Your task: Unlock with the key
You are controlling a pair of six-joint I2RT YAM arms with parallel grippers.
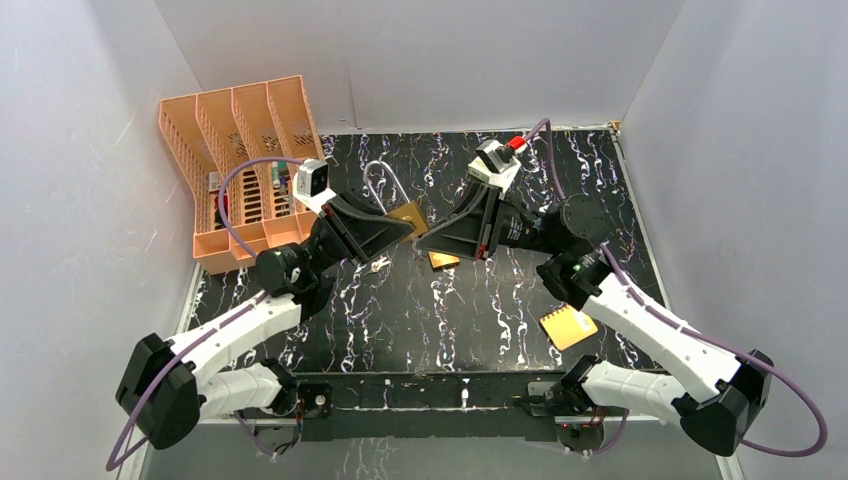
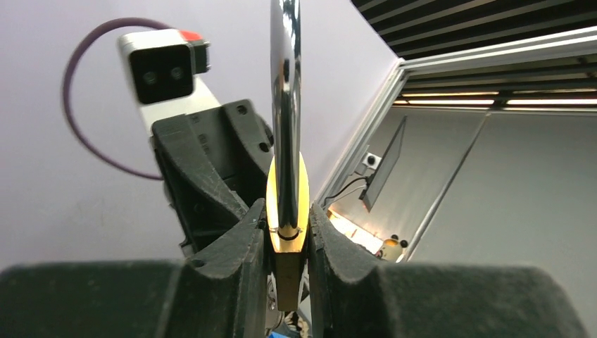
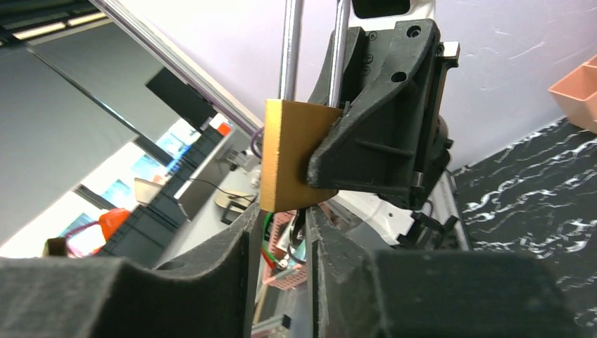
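Now | left claw point(image 2: 288, 236) pinching padlock point(image 3: 288, 155) | right claw point(image 3: 281, 232) parted | key point(image 3: 296, 232) between its fingers point(image 3: 225, 267), under padlock

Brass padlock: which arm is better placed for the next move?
Right, probably. The left tool is clamped on the brass padlock, holding it up; the right tool sits at its bottom end, jaws slightly parted, free to work there.

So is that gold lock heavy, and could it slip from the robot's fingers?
The padlock looks like solid brass with a thick steel shackle, so it is probably heavy for its size and stiff. Its faces look smooth, so it might slip, though the left gripper clamps both flat sides.
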